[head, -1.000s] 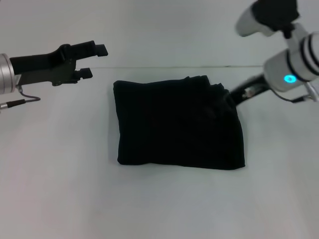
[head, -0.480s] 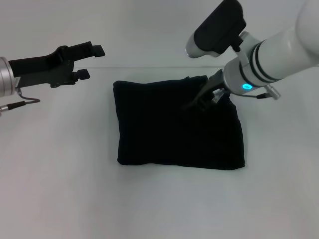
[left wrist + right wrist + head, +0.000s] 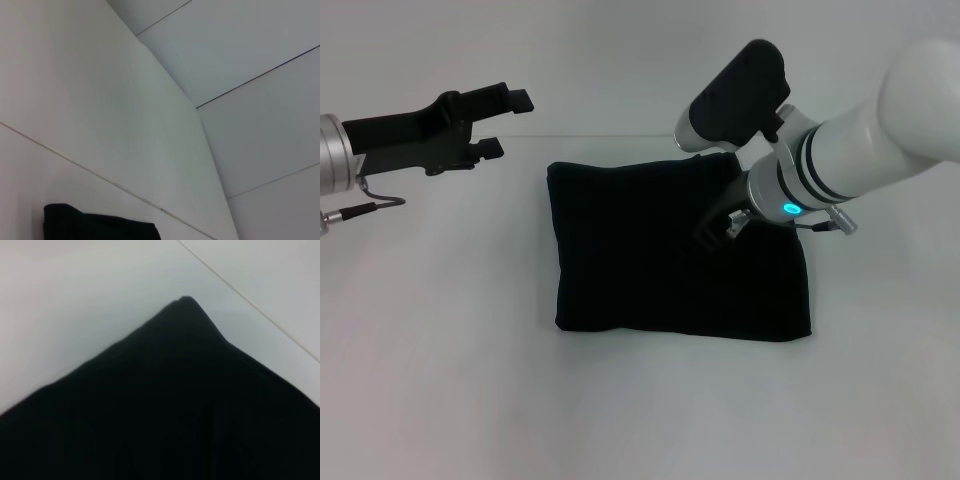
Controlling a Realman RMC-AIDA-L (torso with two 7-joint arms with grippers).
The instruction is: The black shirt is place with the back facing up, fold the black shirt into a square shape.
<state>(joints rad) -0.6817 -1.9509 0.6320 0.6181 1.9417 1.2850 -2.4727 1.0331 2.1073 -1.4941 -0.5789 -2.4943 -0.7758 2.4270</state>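
Black shirt [image 3: 660, 260] folded, white table [image 3: 440, 380]

Plain white table [image 3: 440, 380], matte surface. Thin dark seam line [image 3: 620, 136] across far side. Pale panelled wall [image 3: 240, 60] behind.

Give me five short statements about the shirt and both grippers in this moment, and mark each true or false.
1. The black shirt lies folded into a roughly square block on the white table. True.
2. The left gripper grips the shirt's corner. False: it hangs apart from the shirt, off its left side, with its fingers open.
3. The right gripper is over the shirt's far right part. True.
4. White lettering shows on the shirt. False: only plain black fabric shows.
5. A sleeve sticks out sideways. False: none shows.
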